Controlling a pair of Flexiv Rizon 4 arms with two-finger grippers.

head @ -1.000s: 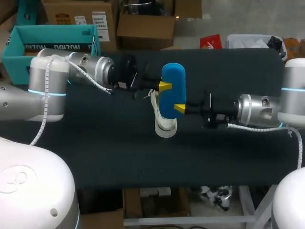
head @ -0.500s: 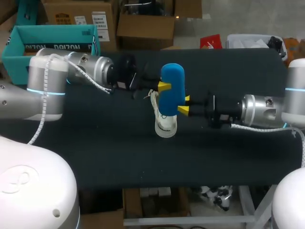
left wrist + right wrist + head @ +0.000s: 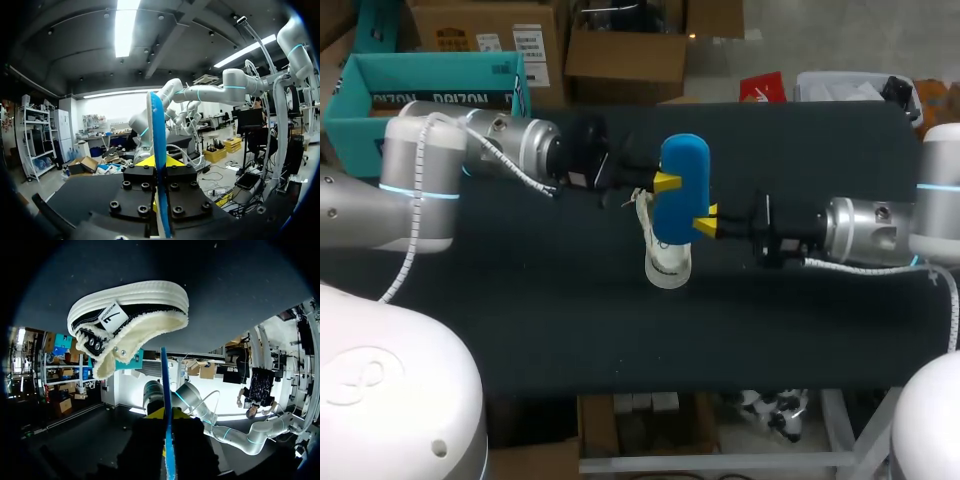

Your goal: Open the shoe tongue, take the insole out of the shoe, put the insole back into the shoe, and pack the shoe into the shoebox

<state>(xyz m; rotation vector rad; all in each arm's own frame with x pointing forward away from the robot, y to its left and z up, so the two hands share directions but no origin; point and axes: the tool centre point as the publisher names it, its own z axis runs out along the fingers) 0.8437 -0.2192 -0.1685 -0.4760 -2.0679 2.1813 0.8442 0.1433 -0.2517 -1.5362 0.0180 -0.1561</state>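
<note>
Evidently I am holding the blue insole over the shoe for reinsertion, left claw clamped on it, right claw clamped on it too.

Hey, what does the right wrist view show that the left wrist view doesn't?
Only the right wrist view shows the shoe, resting on the dark table ahead of the right gripper, with its fleecy opening towards the camera. The left wrist view adds nothing of the task on its own: there is no shoe, only the left gripper and the insole. Both show the blue insole edge-on, rising from between that view's own fingers.
</note>
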